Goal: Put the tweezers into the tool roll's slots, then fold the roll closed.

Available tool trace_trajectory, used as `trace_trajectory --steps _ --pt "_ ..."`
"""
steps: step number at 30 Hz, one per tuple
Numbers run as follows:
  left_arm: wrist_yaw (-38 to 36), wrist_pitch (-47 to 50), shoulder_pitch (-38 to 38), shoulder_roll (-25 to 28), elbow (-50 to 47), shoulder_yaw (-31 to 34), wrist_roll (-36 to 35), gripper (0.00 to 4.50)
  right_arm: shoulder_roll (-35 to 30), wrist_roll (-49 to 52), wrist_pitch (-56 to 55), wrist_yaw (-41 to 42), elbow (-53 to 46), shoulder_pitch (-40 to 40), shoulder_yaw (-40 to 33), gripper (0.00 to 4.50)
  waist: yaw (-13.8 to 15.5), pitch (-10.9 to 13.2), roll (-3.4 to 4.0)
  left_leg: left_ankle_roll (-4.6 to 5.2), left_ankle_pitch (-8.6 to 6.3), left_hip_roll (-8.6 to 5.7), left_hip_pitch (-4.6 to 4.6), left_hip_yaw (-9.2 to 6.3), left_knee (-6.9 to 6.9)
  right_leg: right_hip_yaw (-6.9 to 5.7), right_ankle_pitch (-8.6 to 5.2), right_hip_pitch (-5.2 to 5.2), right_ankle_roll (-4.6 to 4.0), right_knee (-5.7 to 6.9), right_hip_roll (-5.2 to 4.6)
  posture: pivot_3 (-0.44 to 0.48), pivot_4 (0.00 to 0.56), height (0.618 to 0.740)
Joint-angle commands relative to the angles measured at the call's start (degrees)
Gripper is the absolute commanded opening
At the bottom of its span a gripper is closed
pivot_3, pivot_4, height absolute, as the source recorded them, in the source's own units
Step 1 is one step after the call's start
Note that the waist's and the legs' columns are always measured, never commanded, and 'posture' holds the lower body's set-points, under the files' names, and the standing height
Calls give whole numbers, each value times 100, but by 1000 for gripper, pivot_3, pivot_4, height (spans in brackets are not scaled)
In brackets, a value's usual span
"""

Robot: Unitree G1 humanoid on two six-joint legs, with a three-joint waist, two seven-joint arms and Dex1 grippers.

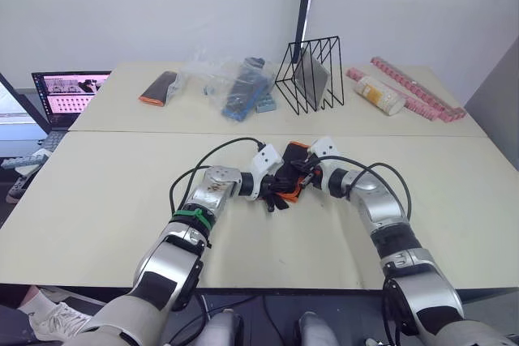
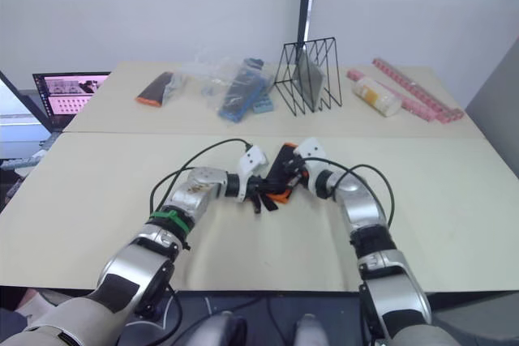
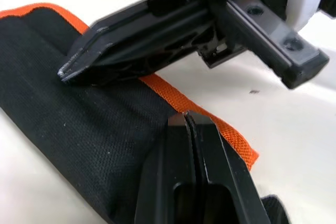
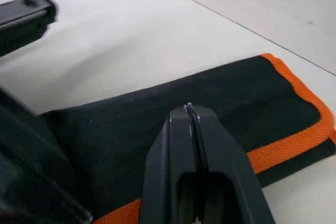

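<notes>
Beige table (image 1: 122,200) bearing the folded tool roll (image 4: 173,103) at its centre; left gripper (image 3: 190,121) and right gripper (image 4: 190,113), each with fingers pressed together, rest against its fabric.

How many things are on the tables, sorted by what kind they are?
Tool roll: 1
Small black-and-orange pouch: 1
Clear plastic bag of blue items: 1
Black wire rack: 1
Pink strips: 2
Pale wrapped tube: 1
Total: 7
</notes>
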Motion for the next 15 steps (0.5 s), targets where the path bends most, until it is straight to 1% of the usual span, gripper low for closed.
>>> trace_trajectory --steps 1,3,5,10,14,15 --pt "155 -51 338 227 890 -551 816 58 131 29 242 -469 835 -126 -238 0 -4 -35 -26 1 -2 2 33 0 -5 0 -1 12 1 -5 1 0 150 687" --pt "43 -62 415 253 1017 -559 840 58 241 20 222 -648 1312 -388 -315 0 -25 -81 -38 2 -5 10 109 -5 -40 -9 -3 91 4 -50 5 0 150 687" --pt "-115 -9 468 211 1025 -430 685 58 327 -17 210 -868 1869 -690 -371 0 -50 -103 -30 2 -10 16 180 -11 -71 -15 -8 162 9 -81 7 0 150 687" --pt "-192 71 540 148 934 -126 483 58 340 -291 -250 -1533 2853 -1262 -368 0 -142 -158 -9 7 -37 17 189 -12 -76 -14 -29 166 4 -76 7 0 150 687" --pt "-163 -34 588 160 760 138 326 58 362 -216 -625 -1692 3091 -1413 -528 0 -156 -159 -11 8 -39 15 183 -12 -75 -11 -29 165 4 -78 5 0 150 687" --pt "-37 -117 582 176 681 278 243 58 365 -164 -833 -1717 3074 -1429 -603 0 -162 -158 -10 8 -39 15 183 -12 -75 -12 -29 165 4 -78 5 0 150 687"
